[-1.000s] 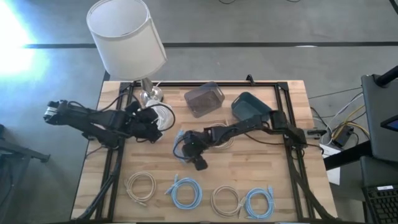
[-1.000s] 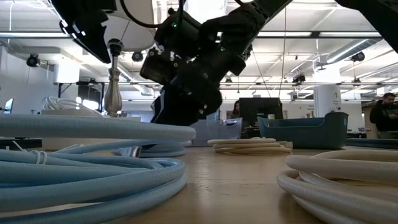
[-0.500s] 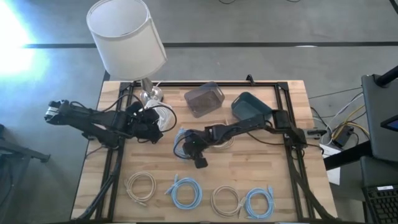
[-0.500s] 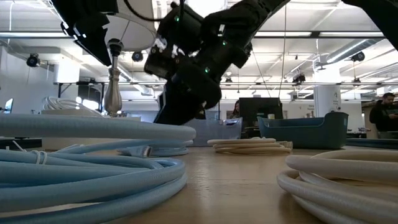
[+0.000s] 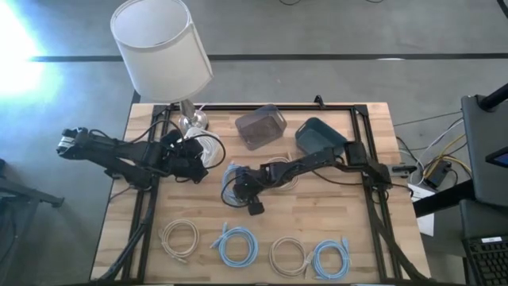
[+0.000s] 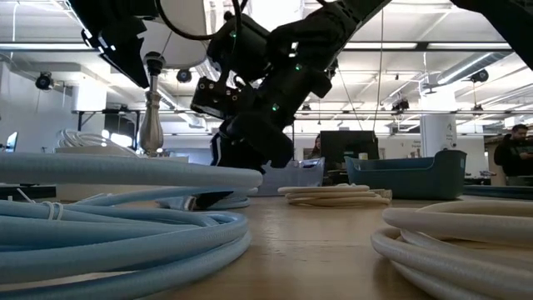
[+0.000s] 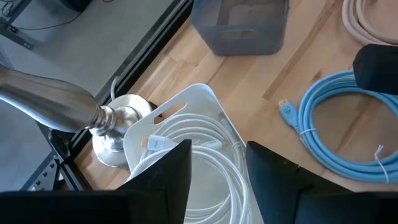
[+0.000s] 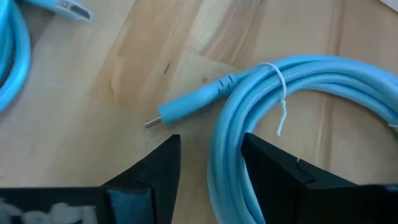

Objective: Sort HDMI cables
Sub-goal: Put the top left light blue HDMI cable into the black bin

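- The high view looks straight down on the whole table [image 5: 262, 230] and both arms.
- The low view sits at tabletop height, very close behind front coils, facing the room.
- The left wrist view looks down on a white tray [image 7: 186, 134] beside the lamp base [image 7: 115, 127].
- The right wrist view hangs close over a light blue cable [image 8: 292, 93], probably the coil [image 5: 234, 176] the high view shares.
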Robot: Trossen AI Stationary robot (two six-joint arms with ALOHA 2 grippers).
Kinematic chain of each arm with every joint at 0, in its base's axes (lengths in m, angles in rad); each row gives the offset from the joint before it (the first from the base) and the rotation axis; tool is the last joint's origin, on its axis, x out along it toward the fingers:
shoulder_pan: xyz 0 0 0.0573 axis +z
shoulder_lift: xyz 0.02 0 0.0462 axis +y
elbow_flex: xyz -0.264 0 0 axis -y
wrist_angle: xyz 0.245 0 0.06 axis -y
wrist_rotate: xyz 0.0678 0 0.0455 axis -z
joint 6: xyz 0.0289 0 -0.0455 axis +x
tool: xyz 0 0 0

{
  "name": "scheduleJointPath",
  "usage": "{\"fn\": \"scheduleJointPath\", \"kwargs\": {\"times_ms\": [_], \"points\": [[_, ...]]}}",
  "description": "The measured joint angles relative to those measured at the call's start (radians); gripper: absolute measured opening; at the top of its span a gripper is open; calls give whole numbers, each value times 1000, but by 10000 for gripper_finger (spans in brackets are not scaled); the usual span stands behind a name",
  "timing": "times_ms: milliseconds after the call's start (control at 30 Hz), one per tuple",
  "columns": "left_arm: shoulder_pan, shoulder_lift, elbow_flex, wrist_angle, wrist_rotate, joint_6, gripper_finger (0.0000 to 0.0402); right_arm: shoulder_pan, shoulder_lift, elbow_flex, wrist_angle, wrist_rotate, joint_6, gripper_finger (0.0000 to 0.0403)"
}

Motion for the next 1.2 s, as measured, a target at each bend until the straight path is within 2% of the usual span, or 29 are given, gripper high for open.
{"fn": "scheduleJointPath", "kwargs": {"times_ms": [133, 367, 533, 833, 933, 1133, 1200], "points": [[0, 0, 0, 0, 0, 0, 156, 3, -5, 0, -7, 4, -34, 136], [0, 0, 0, 0, 0, 0, 156, 5, -25, -4, -26, 8, -16, 22], [0, 0, 0, 0, 0, 0, 156, 6, -55, -8, -40, 8, 82, 17], [0, 0, 0, 0, 0, -1, 156, 5, -168, -7, -94, 24, 121, 15], [0, 0, 0, 0, 0, -3, 156, 6, -228, -6, -139, 122, 90, 14], [0, -1, 0, 1, -3, -6, 156, -9, -356, -13, -224, 423, 79, 14], [0, -1, 0, 1, -4, -10, 156, -27, -395, -24, -221, 492, 99, 14]]}}
